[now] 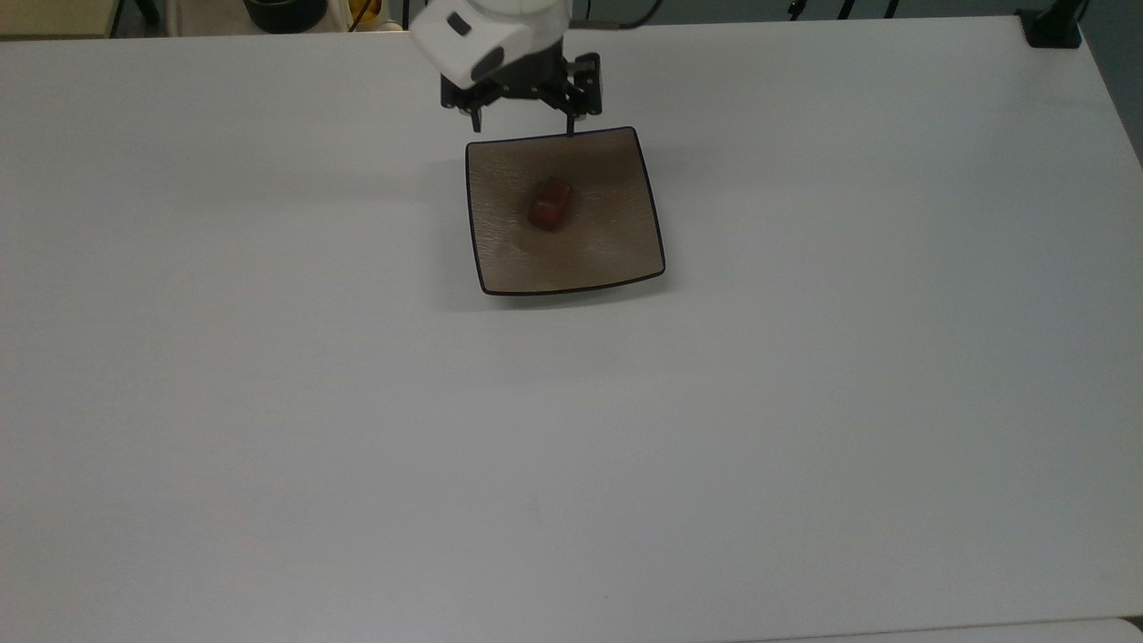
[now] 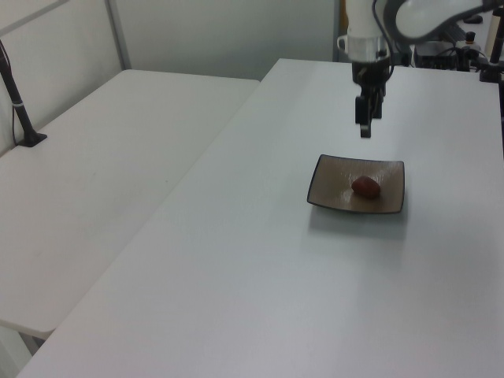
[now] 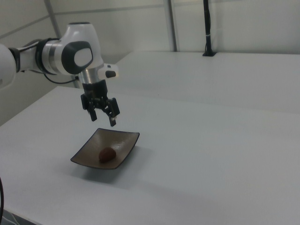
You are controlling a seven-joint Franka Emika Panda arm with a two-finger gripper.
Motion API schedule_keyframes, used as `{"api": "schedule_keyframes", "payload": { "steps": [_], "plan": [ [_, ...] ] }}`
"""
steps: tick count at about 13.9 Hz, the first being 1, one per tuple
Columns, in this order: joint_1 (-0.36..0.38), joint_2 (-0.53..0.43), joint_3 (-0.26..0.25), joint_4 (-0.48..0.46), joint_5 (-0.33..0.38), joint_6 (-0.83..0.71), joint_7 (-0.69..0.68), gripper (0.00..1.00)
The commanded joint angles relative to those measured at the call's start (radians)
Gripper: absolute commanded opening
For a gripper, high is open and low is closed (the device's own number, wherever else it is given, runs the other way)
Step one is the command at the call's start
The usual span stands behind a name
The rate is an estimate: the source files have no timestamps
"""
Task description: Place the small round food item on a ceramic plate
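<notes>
The gripper [image 3: 102, 115] hangs above the far edge of the ceramic plate [image 3: 124, 142], fingers spread wide and holding nothing. The small round food item [image 3: 107, 153] lies free near the plate's middle. Being rounded and glossy on a dished surface, it could roll if the white table [image 1: 804, 402] gets jolted.

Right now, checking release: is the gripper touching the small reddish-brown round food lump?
Apart. The right view shows the open gripper raised above the lump, clear air between.

No readable text, no labels, no brands, no numbers, no signs anywhere
</notes>
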Motion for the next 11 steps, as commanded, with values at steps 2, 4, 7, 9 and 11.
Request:
{"api": "schedule_keyframes", "payload": {
  "steps": [2, 4, 7, 9, 11],
  "plan": [
    [0.008, -0.059, -0.030, 0.061, 0.008, -0.043, -0.020, 1.00],
    [0.008, -0.078, -0.047, 0.058, 0.011, -0.039, -0.020, 1.00],
    [0.013, -0.102, -0.064, 0.031, 0.031, -0.025, -0.032, 1.00],
    [0.013, -0.102, -0.064, 0.027, 0.034, -0.023, -0.034, 1.00],
    [0.015, -0.102, -0.064, 0.023, 0.036, -0.020, -0.034, 1.00]
  ]
}}
